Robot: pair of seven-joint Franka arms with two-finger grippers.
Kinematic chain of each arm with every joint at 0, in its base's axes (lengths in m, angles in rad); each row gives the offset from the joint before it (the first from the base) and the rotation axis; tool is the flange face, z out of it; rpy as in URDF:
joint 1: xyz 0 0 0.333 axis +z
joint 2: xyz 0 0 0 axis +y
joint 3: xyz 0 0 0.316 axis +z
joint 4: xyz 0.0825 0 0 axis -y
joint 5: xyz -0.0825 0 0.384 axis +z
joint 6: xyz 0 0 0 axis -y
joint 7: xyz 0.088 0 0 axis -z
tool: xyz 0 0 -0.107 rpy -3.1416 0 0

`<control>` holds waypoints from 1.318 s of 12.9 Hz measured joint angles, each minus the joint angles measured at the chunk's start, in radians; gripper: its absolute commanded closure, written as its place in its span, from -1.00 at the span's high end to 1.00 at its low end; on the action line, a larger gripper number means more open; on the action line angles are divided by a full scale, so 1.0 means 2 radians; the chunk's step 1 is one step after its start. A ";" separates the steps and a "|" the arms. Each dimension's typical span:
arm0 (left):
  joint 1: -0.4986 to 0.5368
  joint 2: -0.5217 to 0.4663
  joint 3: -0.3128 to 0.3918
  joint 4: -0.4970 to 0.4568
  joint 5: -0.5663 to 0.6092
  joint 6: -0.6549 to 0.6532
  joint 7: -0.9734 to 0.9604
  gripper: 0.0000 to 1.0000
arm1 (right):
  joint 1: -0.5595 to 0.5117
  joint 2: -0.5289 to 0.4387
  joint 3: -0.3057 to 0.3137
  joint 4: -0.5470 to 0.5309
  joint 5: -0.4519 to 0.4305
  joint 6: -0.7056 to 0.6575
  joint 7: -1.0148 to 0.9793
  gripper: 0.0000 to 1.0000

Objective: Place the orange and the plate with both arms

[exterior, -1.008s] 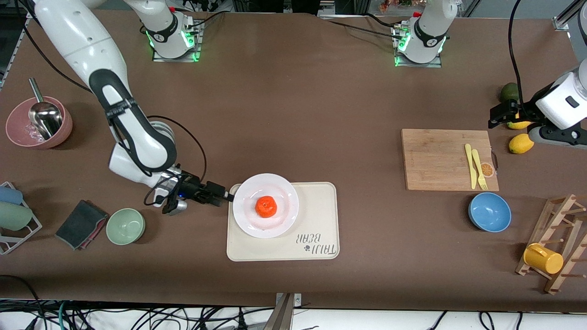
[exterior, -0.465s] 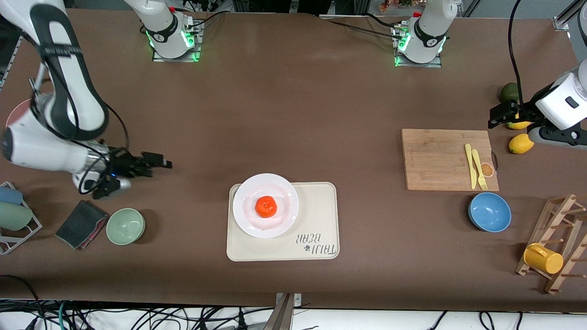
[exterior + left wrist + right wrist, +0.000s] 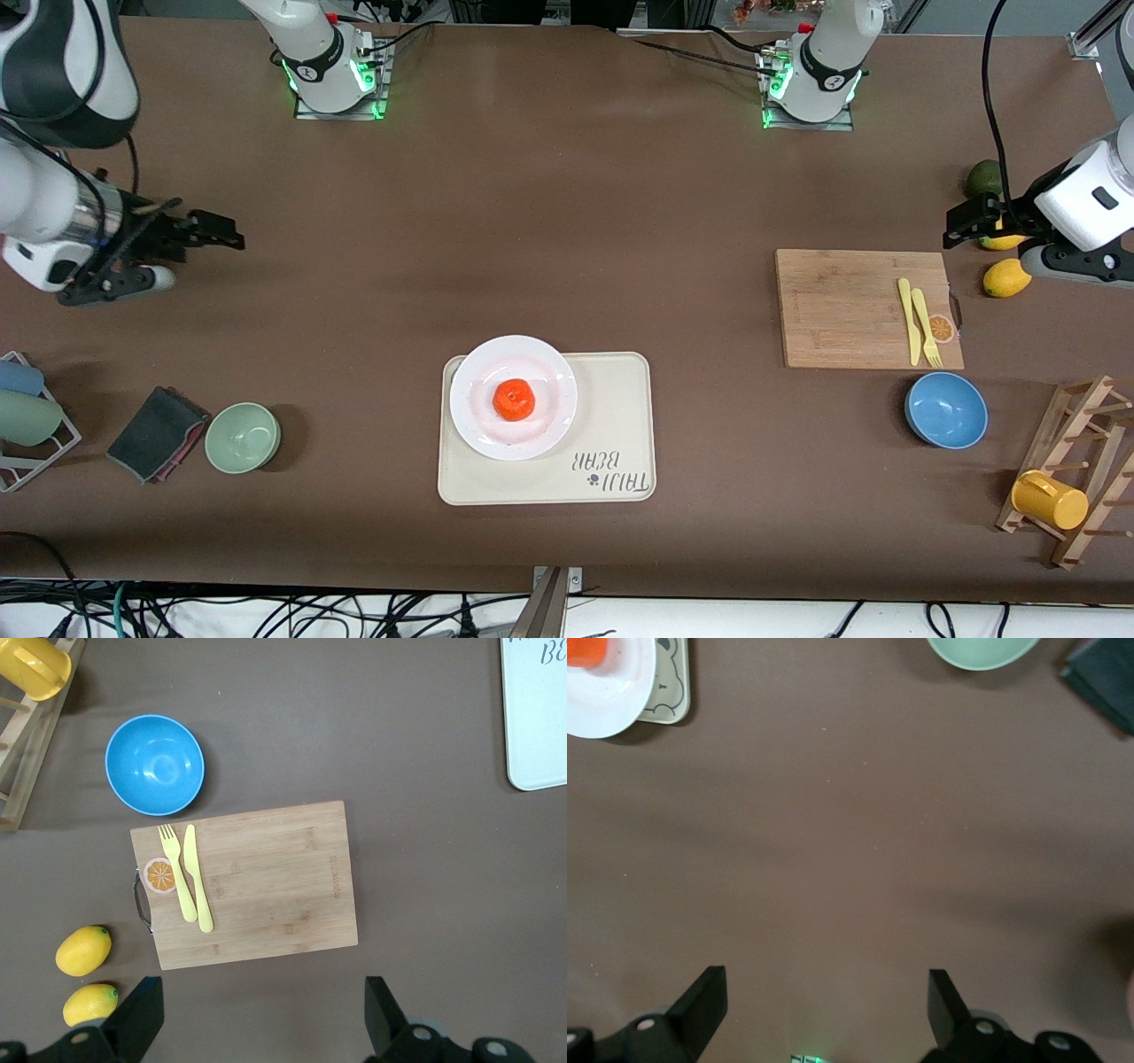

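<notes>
The orange (image 3: 514, 399) sits in the middle of the white plate (image 3: 545, 372), which rests on the beige bear tray (image 3: 611, 425). Part of the plate (image 3: 602, 700) and the orange (image 3: 583, 649) also show in the right wrist view. My right gripper (image 3: 226, 232) is open and empty, up over bare table toward the right arm's end, well away from the plate; it also shows in the right wrist view (image 3: 824, 1010). My left gripper (image 3: 961, 226) is open and empty and waits over the table beside the lemons; it also shows in the left wrist view (image 3: 264, 1019).
A green bowl (image 3: 243, 437), a dark cloth (image 3: 158, 432) and a cup rack (image 3: 27, 416) lie at the right arm's end. A cutting board (image 3: 850, 306) with yellow cutlery, a blue bowl (image 3: 945, 409), lemons (image 3: 1006, 277) and a wooden rack with a yellow mug (image 3: 1050, 501) lie at the left arm's end.
My right gripper has drawn back from the plate's edge and moved up and toward the right arm's end of the table. The plate, the orange and the left arm have stayed put.
</notes>
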 measured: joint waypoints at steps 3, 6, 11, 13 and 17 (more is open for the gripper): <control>0.000 0.000 0.000 0.000 0.000 0.000 0.000 1.00 | 0.023 -0.007 -0.040 0.039 -0.014 -0.037 0.000 1.00; 0.000 0.001 0.000 0.000 0.000 0.000 0.000 1.00 | 0.029 -0.011 -0.043 0.046 -0.027 -0.043 0.001 1.00; 0.000 0.001 0.000 0.000 0.000 0.000 0.000 1.00 | 0.034 -0.025 -0.030 0.057 -0.053 -0.068 0.056 1.00; 0.000 0.001 0.000 0.000 0.000 0.000 0.000 1.00 | 0.035 -0.036 -0.005 0.062 -0.053 -0.078 0.094 1.00; 0.000 0.001 0.000 0.000 0.000 0.000 0.000 1.00 | 0.038 -0.042 0.009 0.070 -0.054 -0.095 0.118 1.00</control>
